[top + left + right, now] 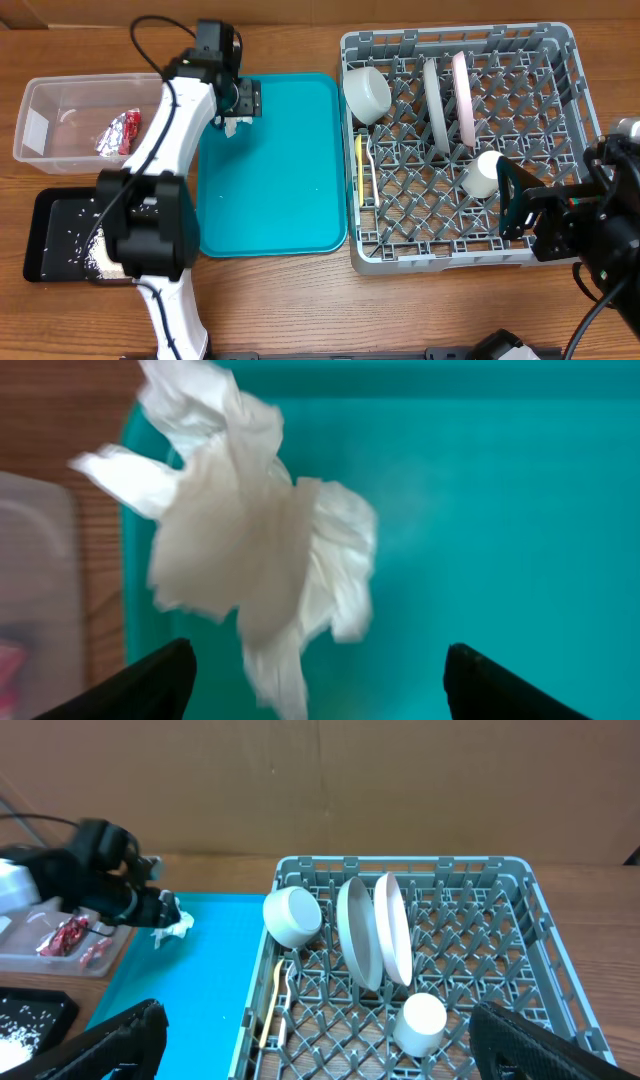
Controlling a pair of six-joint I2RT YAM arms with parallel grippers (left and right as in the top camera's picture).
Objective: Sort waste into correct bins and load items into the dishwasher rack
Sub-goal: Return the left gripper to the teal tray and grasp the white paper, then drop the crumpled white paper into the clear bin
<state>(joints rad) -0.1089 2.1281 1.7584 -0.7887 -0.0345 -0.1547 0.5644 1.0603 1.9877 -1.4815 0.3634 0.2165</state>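
Your left gripper [318,655], jaws apart, is above the left edge of the teal tray [290,190]. The white tissue [250,550] is just ahead of them, beside the clear tub [60,95]. On the right gripper [318,1010] the jaws are apart too.

worktop [290,300]: brown wood grain
clear tub [35,125]: upper left in the overhead view, just above the black tray
black tray [45,235]: lower left
teal tray [290,190]: middle, beside the tub
dishwasher rack [440,262]: right, just beside the teal tray
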